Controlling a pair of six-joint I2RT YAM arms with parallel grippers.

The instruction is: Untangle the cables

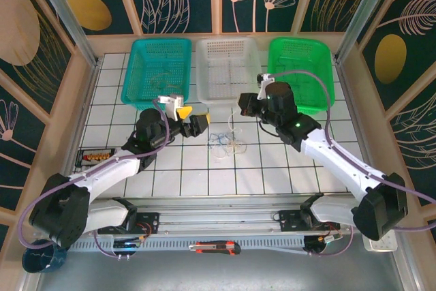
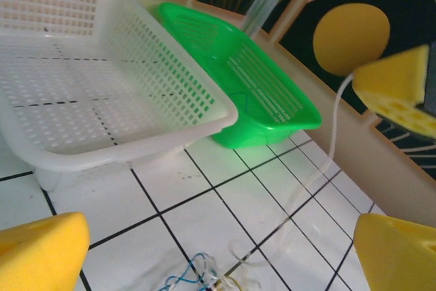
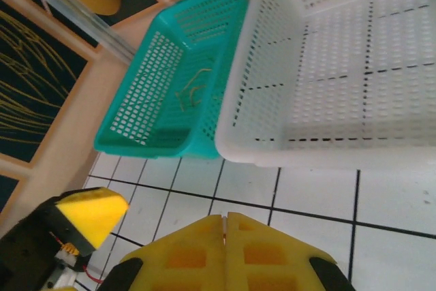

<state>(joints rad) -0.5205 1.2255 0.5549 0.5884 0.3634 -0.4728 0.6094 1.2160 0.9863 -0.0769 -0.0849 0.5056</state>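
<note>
The cables (image 1: 227, 142) lie in a small tangle of blue, whitish and olive loops on the white tiles between the two arms, and show at the bottom of the left wrist view (image 2: 204, 277). One whitish strand (image 2: 332, 142) rises from the tangle to my right gripper (image 1: 241, 105). That gripper is shut on the strand, which shows as a thin line pinched between its yellow pads (image 3: 225, 220). My left gripper (image 1: 193, 118) is open just left of the tangle and above it. Nothing is between its fingers (image 2: 221, 236).
Three baskets stand along the back: teal (image 1: 158, 69) with an olive cord (image 3: 191, 90) in it, white (image 1: 228, 66), green (image 1: 301, 66). A box cutter (image 1: 214, 247) lies on the front rail. A small black tray (image 1: 95, 158) sits at the left.
</note>
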